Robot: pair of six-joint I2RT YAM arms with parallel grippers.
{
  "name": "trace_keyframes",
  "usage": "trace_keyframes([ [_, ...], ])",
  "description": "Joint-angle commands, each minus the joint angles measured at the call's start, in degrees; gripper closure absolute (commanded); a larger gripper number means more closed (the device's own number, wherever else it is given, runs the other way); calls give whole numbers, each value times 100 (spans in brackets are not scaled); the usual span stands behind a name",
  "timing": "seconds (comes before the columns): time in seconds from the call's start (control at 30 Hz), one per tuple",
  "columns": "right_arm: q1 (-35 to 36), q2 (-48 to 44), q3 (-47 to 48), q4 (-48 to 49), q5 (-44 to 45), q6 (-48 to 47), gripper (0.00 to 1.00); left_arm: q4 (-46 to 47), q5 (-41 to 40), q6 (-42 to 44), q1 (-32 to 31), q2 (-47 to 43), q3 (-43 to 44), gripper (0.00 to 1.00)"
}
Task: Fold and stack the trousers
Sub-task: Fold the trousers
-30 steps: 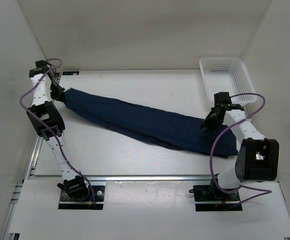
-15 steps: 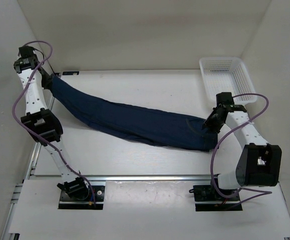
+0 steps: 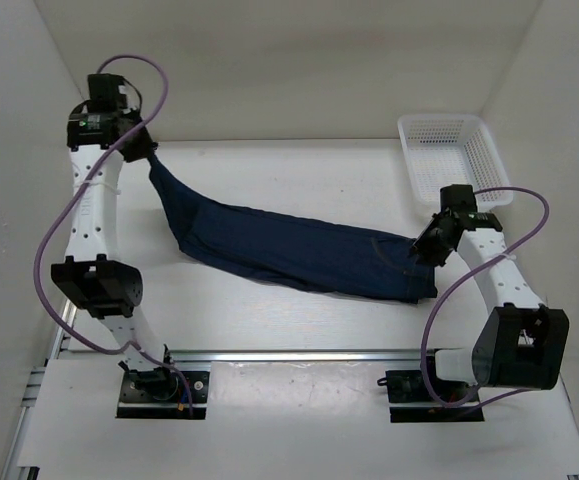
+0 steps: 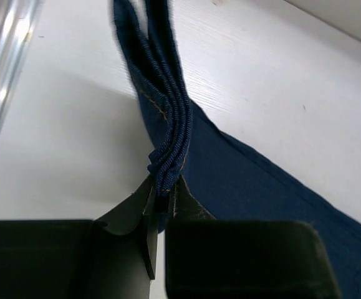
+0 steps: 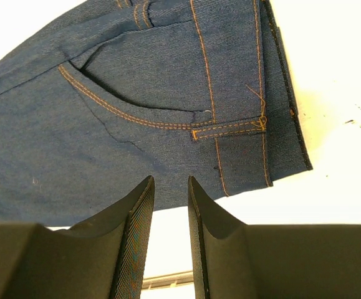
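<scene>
Now, my left gripper (image 3: pixel 147 152): clamped on the trousers (image 3: pixel 289 245), raised, upper left.
Trousers' place: draped from there to centre right.
My right gripper (image 3: pixel 424 250): slightly parted, empty, at their right end.
Risk: the thick hem could slip out if I pull.

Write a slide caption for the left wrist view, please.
Left tool pinches the bunched end of the navy trousers over the white table.

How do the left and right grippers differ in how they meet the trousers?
The left gripper is shut on the trousers at their bunched leg end; the right gripper has a narrow gap and holds nothing. The left holds its end off the table; the right's waist end lies flat. Both are at the garment's ends.
</scene>
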Motion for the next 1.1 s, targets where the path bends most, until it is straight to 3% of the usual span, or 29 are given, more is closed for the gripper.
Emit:
trace_keyframes([
  [0.0, -19, -253, 161, -86, 70, -149, 66, 106, -274, 25, -614, -381, -157, 90],
  [0.43, -71, -578, 3, -200, 123, -202, 66, 370, -511, -467, -2450, -795, -1369, 90],
  [1.07, -124, -903, 3, -411, 343, -202, 65, 633, -600, -802, -4227, -820, -2547, 90],
])
